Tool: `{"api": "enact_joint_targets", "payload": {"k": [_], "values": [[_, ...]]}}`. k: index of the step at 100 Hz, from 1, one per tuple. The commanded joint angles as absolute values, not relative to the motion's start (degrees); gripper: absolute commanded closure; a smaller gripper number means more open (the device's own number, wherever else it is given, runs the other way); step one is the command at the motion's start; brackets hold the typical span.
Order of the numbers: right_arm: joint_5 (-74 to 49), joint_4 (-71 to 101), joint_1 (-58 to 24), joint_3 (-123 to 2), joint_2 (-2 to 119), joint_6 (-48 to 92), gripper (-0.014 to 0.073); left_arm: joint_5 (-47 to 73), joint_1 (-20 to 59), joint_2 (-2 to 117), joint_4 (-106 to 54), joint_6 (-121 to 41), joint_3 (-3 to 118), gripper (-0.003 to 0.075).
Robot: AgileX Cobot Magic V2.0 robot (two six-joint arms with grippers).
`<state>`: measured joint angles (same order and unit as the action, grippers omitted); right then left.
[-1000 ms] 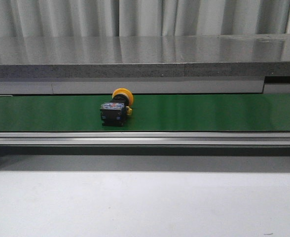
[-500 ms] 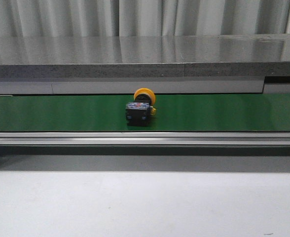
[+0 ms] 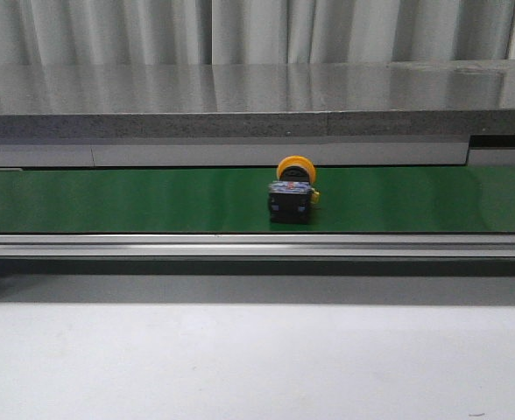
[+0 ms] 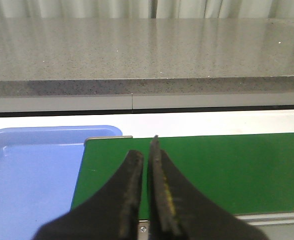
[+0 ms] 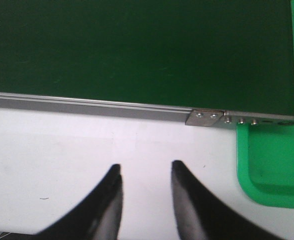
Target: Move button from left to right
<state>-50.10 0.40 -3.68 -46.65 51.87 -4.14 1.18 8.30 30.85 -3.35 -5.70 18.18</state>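
Observation:
The button, a yellow cap on a black boxy body, lies on its side on the green conveyor belt, a little right of the middle in the front view. Neither gripper shows in the front view. In the left wrist view my left gripper is shut and empty over the belt's left end. In the right wrist view my right gripper is open and empty over the white table, near the belt's right end. The button shows in neither wrist view.
A blue tray sits beside the belt's left end. A green tray sits at the belt's right end. A metal rail runs along the belt's front edge. A grey stone counter stands behind the belt.
The button has travelled to the right along the belt, from left of the middle to right of the middle.

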Motion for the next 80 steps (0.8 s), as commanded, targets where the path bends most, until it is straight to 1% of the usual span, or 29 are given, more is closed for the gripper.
{"api": "enact_joint_targets", "payload": {"k": [1,4,11,28,43,67,80], "values": [[-46.2,0.3,-3.7,-48.6,51.7,-4.0,0.0144,-3.8,8.8,30.8,-3.8,-5.6,19.8,0.0715],[-45.9,0.3,-3.7,-48.6,51.7,-4.0,0.0095,-3.8,8.8,30.8,-3.8,-5.6,19.8,0.0715],[-45.2,0.6,-3.7,-48.6,51.7,-4.0,0.0049,-3.8,8.8,30.8,-3.8,-5.6,19.8,0.0715],[-42.5,5.8,-3.7,-48.6,52.9,-4.0,0.0055,-3.8,8.8,30.8,-3.8,-5.6,19.8,0.0715],[-40.4,10.8,-4.8,-48.6,57.2,-1.4,0.0055,-3.8,8.8,30.8,-3.8,-5.6,19.8,0.0715],[-31.7,11.5,-10.8,-48.8,65.6,-0.5,0.0055,-3.8,8.8,30.8,-3.8,-5.6,19.8,0.0715],[-28.6,11.4,-13.9,-51.1,71.4,0.0,0.0055,-3.8,8.8,30.8,-3.8,-5.6,19.8,0.0715]]}}
